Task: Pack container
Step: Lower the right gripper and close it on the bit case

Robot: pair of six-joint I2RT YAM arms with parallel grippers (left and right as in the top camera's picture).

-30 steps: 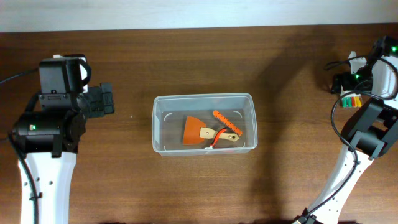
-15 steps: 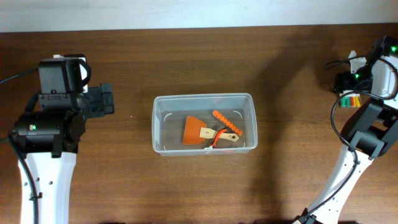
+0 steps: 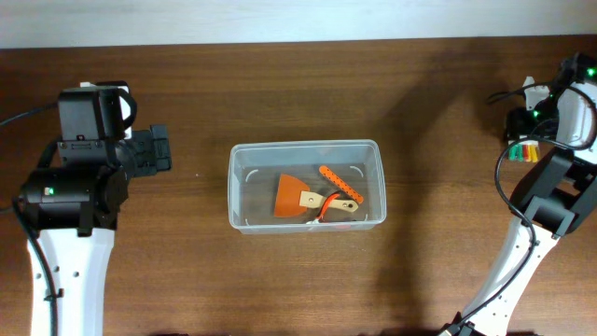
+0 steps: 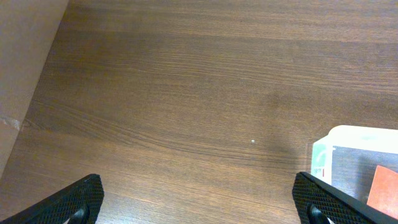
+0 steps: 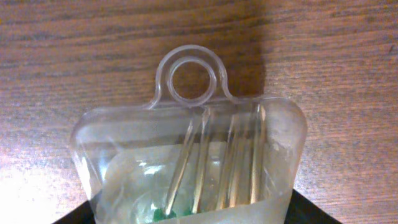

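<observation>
The clear container [image 3: 303, 145] sits mid-table and holds an orange scraper [image 3: 291, 194], an orange toothed strip [image 3: 338, 182] and a small red-handled tool. Its corner [image 4: 348, 134] and the scraper [image 4: 382, 186] show at the right edge of the left wrist view. My left gripper [image 3: 157, 149] is open and empty over bare wood, left of the container, as the left wrist view [image 4: 199, 202] also shows. My right gripper [image 3: 520, 133], at the far right, is closing on a clear plastic pouch [image 5: 193, 162] with a hang loop. The pouch holds thin metal tools with coloured handles [image 3: 528, 148].
The wooden table [image 3: 438, 261] ends at a pale wall strip along the back. A pale surface [image 4: 25, 56] borders the table in the left wrist view. Cables hang by both arm bases.
The right gripper has begun to close on the pouch. The left arm and the container have not moved.
</observation>
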